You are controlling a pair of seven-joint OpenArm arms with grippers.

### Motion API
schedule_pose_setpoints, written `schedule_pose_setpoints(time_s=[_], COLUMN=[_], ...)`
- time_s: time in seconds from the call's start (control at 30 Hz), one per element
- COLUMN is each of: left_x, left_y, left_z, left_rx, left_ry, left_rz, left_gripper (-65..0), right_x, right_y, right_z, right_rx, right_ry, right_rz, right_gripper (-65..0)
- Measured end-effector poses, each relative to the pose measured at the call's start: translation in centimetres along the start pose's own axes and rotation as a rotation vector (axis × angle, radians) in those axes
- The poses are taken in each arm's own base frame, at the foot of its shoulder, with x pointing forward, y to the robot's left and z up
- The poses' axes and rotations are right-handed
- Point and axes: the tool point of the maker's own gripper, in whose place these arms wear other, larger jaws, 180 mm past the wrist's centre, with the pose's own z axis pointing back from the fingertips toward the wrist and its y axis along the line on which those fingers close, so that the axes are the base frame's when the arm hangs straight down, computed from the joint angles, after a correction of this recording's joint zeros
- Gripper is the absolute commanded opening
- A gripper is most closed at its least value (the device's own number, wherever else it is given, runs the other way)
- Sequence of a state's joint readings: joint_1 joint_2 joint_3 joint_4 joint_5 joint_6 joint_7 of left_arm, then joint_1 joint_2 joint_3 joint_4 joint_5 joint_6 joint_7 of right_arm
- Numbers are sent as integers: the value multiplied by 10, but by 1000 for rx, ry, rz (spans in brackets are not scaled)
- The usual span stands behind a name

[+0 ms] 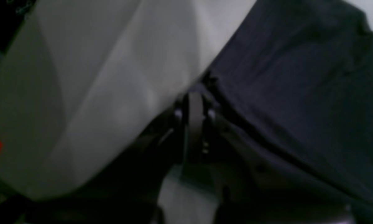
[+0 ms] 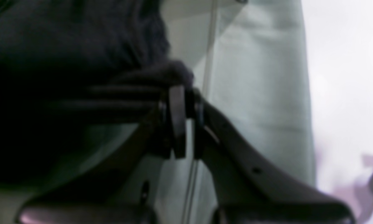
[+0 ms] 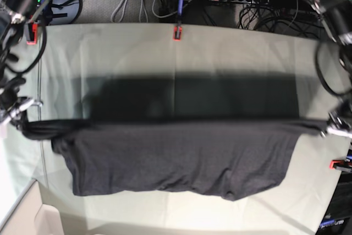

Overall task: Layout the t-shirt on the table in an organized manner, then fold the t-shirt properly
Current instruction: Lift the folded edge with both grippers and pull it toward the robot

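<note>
T-shirt (image 3: 176, 160) hangs stretched above the bench (image 3: 165, 53), left end effector (image 3: 328, 130) and right end effector (image 3: 25, 126) each clamped on an opposite edge, presumably to tension wrinkles out before laying flat.

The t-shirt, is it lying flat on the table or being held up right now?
Held up: the t-shirt is stretched taut between the left gripper and right gripper, hanging above its shadow on the table.
</note>
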State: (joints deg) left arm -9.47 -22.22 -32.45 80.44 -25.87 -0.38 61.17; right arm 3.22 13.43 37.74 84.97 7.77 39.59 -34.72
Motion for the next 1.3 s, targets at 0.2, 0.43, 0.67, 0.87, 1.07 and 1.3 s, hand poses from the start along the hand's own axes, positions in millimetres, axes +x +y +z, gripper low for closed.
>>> schedule_pose_setpoints(time_s=[0.2,0.43,0.67,0.87,1.07,1.3], left_x=[-4,-32,-75,-105,-139,-152], left_y=[2,17,41,61,86,103], left_z=[-2,-3,-2,5,13,17], left_rx=[5,39,86,127,179,206], left_ry=[93,146,227,290,315,269], left_rz=[18,9,3,-12,-34,-51], left_gripper=[-649,-649,-649,-649,-649,-648], right_x=[-16,-46,-90,-133,-165,-182], right_y=[-6,-4,4,7,25,30], right_z=[5,14,30,52,74,93], right_rx=[-11,-4,1,-6,15,14], right_ry=[64,125,204,295,283,254], right_rz=[13,16,-21,-49,-85,-98], right_gripper=[-650,-650,-650,-650,-650,-650])
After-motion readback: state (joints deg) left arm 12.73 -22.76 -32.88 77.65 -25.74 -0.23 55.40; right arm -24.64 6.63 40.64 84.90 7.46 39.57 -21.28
